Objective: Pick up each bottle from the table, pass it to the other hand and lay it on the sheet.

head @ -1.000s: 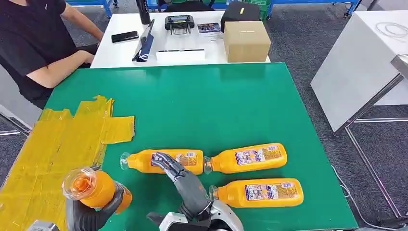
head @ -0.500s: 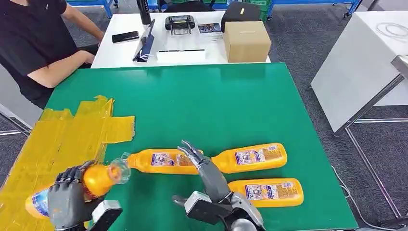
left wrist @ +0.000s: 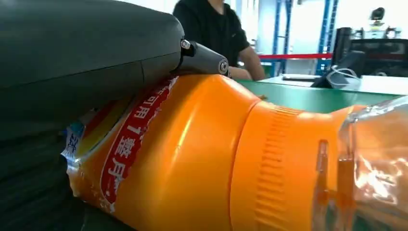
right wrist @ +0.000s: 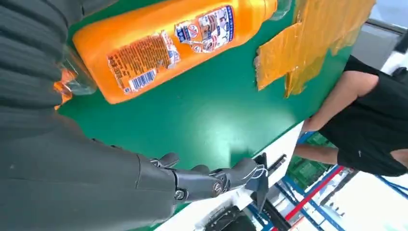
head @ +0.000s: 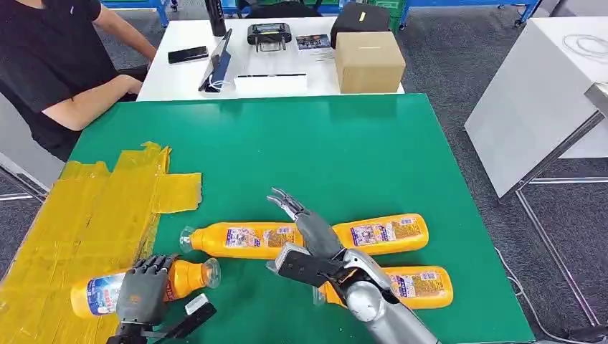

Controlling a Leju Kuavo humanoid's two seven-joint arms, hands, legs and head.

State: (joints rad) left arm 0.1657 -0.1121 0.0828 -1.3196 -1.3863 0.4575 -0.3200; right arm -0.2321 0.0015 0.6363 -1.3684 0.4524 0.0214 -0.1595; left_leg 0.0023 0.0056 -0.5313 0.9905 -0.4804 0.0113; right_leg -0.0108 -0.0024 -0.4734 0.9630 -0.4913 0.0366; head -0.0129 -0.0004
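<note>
The left hand (head: pixel 140 290) is wrapping its fingers over the middle of an orange bottle (head: pixel 143 285), which is lying on its side with its base end on the yellow sheet (head: pixel 86 215) and its clear cap pointing toward the right hand. The left hand is sitting palm down, low by the near edge of the green bench (head: pixel 323 150). The right hand (head: pixel 305 229) is holding nothing, fingers spread and stretched forward, hovering over three more bottles lying on the bench: one (head: pixel 240 239) just left of it, one (head: pixel 387 233) just right, one (head: pixel 416 285) beside its forearm. Four bottles in all.
</note>
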